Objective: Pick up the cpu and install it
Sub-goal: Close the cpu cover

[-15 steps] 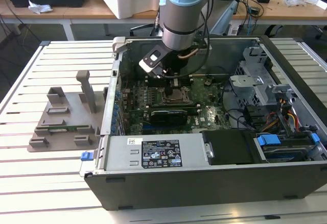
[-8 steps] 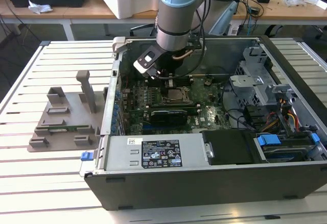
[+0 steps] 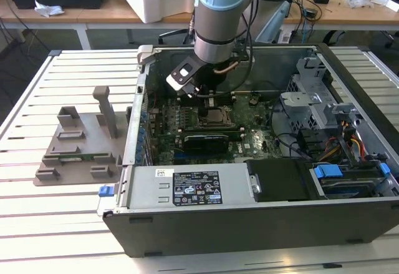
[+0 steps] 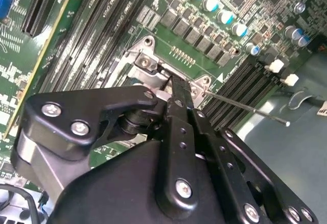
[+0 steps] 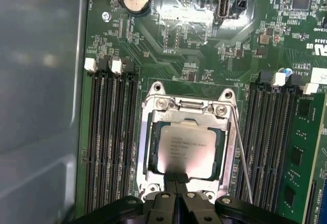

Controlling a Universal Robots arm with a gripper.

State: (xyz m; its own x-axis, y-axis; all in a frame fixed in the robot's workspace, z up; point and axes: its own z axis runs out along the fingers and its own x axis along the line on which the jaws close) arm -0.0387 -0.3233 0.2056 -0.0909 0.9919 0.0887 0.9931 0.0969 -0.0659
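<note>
Within one socket [image 5: 191, 105], one cpu [image 5: 185, 151] seated flat; at its edge, one gripper [image 5: 177, 176] closed tight, clasping nothing.

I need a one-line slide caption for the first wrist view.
The cpu lies in the motherboard socket, with the closed gripper at its edge.

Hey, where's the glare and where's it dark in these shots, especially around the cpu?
First wrist view: the cpu is evenly lit with a mild sheen on its metal top, and pale reflections smear the grey case wall. Second wrist view: the black pincer shows glossy highlights. Exterior view: the motherboard under the arm is dimmer than the bright slatted table.
</note>
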